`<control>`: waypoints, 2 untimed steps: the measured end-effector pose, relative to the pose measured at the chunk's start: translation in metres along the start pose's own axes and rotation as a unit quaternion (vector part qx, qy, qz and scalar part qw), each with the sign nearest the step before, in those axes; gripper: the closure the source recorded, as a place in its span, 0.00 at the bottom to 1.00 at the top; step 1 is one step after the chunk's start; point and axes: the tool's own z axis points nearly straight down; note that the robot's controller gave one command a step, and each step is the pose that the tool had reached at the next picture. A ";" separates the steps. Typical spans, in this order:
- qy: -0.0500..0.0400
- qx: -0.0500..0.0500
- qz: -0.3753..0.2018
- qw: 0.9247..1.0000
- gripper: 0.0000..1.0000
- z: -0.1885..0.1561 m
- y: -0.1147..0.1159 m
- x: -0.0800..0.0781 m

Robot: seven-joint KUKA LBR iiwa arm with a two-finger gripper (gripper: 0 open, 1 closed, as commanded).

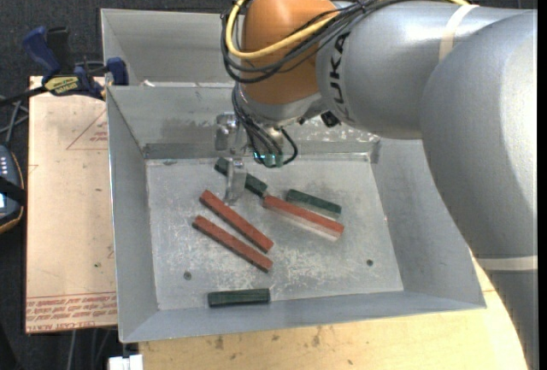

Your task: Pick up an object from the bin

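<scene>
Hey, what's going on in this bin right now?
A KUKA arm reaches in from the right. Its gripper is low in the grey bin, at the upper end of a red-brown stick. A second red-brown stick lies alongside, nearer the front. A small dark green piece sits by the gripper. A green bar and a reddish bar lie to the right, and a dark green bar lies near the front wall. I cannot tell whether it grips anything.

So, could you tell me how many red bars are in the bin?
3 red bars: two side by side at centre, one to their right against a green bar. The arm may hide more.
</scene>
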 end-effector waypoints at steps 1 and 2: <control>-0.004 0.000 0.002 1.000 1.00 -0.005 -0.001 -0.002; -0.004 0.000 0.002 1.000 0.00 -0.005 -0.001 -0.002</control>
